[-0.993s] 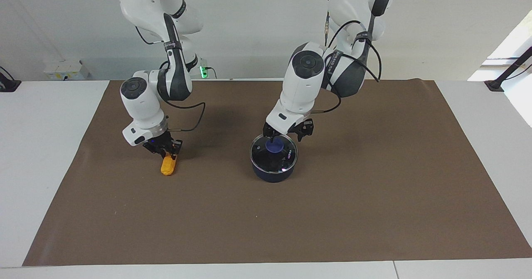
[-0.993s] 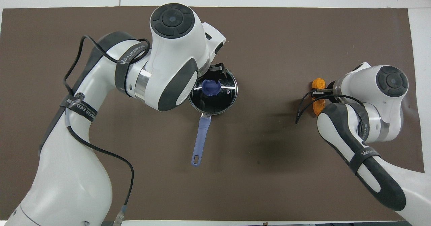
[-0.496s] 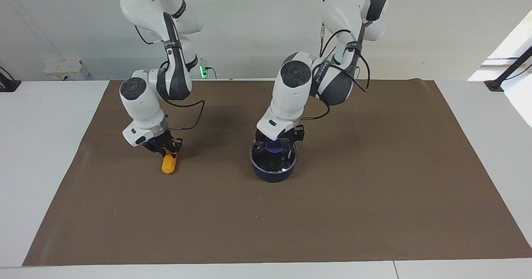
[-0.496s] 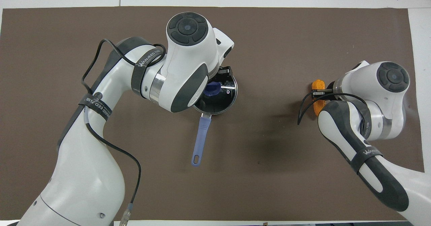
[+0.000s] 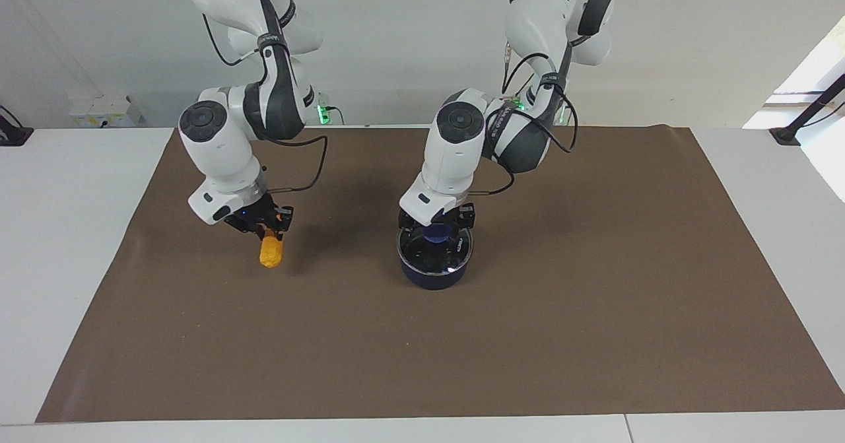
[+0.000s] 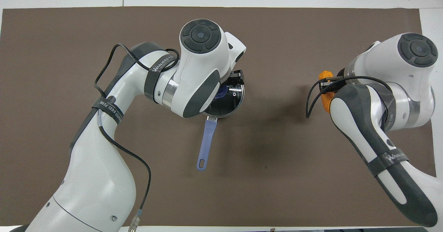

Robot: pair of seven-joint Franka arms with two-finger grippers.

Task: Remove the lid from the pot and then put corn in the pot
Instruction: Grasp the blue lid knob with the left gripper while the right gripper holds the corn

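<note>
Lid (image 5: pixel 436 253) sits on the pot (image 5: pixel 432 275); left hand (image 5: pixel 436 226) straddles its knob, grip unclear. Right hand (image 5: pixel 267 226) holds the corn (image 5: pixel 270 251). Next: lift the lid.

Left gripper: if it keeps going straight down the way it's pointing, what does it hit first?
Most likely the lid's knob. The left gripper points down right over the middle of the lid, which sits on the pot. How much gap is left can't be read from either view.
</note>
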